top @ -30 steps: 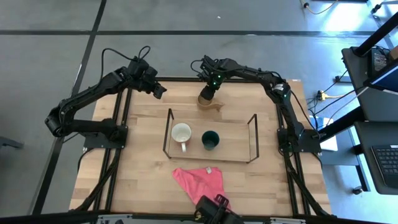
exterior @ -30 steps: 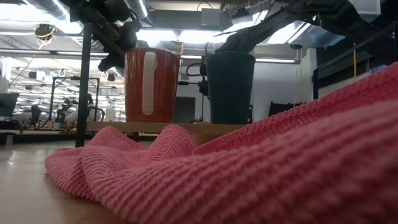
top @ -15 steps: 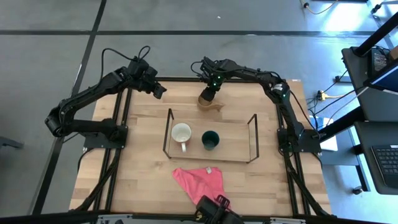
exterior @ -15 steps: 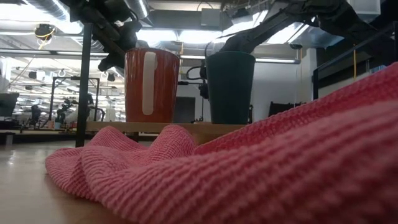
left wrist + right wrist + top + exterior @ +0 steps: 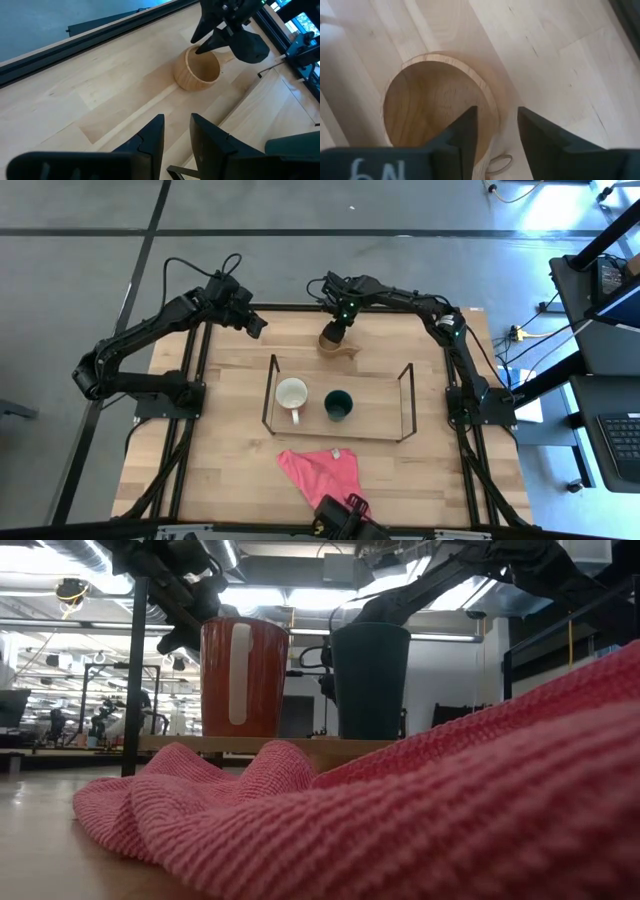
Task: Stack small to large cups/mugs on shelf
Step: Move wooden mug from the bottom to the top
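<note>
Now my right gripper (image 5: 495, 130) straddles the wooden cup (image 5: 432, 107) rim behind the shelf (image 5: 340, 395), fingers apart; closing off-center could tip it.

A light wooden table (image 5: 220, 450) carries a black wire shelf (image 5: 338, 427) holding a white-inside mug (image 5: 292, 393) and dark green cup (image 5: 338, 403); a wooden cup (image 5: 331, 341) and pink cloth (image 5: 320, 472) lie on the tabletop

Setting: robotics lab or workshop. Wooden table (image 5: 240, 440) edged by a black frame (image 5: 190, 430) stands on grey concrete floor (image 5: 80, 240). Exposed ceiling ducts (image 5: 60, 555), strip lights, and a side desk with keyboard (image 5: 625, 442) (cables trailing nearby).
</note>
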Controlling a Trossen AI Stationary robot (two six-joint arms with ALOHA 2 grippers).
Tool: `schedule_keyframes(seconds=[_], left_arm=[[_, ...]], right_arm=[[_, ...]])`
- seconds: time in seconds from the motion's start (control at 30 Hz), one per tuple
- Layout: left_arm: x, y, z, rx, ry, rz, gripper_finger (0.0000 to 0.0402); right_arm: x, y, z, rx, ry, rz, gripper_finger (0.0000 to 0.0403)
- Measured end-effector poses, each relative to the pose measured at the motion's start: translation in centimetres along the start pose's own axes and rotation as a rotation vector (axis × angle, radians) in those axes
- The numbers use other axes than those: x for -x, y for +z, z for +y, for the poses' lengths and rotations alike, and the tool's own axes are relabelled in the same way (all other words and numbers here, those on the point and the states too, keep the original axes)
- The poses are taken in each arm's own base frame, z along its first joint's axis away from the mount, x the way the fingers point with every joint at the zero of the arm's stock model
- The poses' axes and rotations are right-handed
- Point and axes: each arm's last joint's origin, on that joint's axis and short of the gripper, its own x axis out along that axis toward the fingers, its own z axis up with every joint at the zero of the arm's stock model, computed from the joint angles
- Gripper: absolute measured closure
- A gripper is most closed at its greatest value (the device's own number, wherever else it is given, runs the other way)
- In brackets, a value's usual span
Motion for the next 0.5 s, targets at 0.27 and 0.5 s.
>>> schedule_keyframes(seconds=[0.27,0.5], left_arm=[[0.00,0.00,0.00,0.002,0.001,0.000,0.0315],[0.04,0.10,0.45,0.053,0.155,-0.052,0.0315]], right_arm=[[-0.64,-0.07,-0.13,-0.004,0.000,0.013,0.0279],[-0.93,-0.19,-0.19,-0.035,0.000,0.030,0.0284]])
